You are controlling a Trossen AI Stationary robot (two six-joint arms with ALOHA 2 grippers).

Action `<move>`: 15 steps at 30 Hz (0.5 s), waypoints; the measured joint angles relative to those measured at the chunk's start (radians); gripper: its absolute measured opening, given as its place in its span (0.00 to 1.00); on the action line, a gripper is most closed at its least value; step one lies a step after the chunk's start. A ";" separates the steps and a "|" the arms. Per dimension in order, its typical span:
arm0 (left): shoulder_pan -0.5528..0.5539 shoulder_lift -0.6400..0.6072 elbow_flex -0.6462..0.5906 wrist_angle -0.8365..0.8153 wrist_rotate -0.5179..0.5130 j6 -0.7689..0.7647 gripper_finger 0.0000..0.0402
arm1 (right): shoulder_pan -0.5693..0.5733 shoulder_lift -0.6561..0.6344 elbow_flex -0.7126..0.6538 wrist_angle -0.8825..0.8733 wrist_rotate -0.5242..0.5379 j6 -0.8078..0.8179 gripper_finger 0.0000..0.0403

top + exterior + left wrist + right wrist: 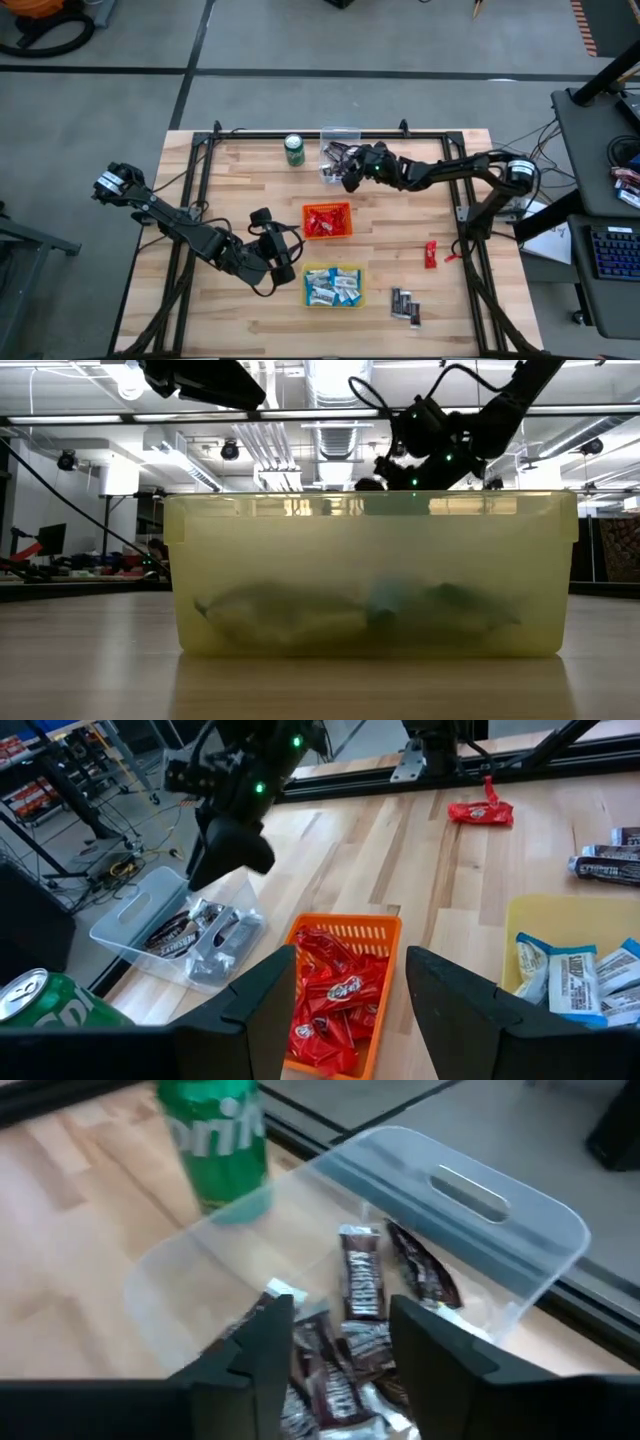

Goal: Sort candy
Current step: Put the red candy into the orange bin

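Candy in dark wrappers [362, 1295] lies in the clear bin [470, 1190] beneath my right gripper [335, 1345], jaws apart and empty: a drop-off. Next, reach for the dark bars [405, 304] loose on the table.

This is a robotics lab or workshop. A butcher-block table [240, 170] stands on a grey concrete floor [120, 110] inside a black metal frame [330, 133]. Beside it is a desk with a keyboard [608, 250], and exposed pipes [330, 390] and ceiling lights [128, 380] hang overhead in the open room.
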 joint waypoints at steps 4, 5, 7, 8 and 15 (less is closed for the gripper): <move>0.000 0.000 0.000 -0.004 0.000 0.000 0.43 | 0.004 -0.061 0.010 -0.104 -0.121 0.004 0.44; 0.000 0.000 0.000 -0.004 0.000 0.000 0.43 | 0.007 -0.081 0.013 -0.137 -0.153 0.014 0.44; 0.000 0.000 0.000 -0.004 0.000 -0.001 0.43 | 0.014 -0.127 0.021 -0.223 -0.223 0.037 0.45; 0.000 0.000 -0.001 -0.003 0.000 -0.001 0.43 | 0.022 -0.150 0.027 -0.276 -0.253 0.054 0.45; 0.000 0.000 -0.004 -0.004 0.000 0.000 0.43 | 0.107 -0.286 0.044 -0.587 -0.434 0.208 0.42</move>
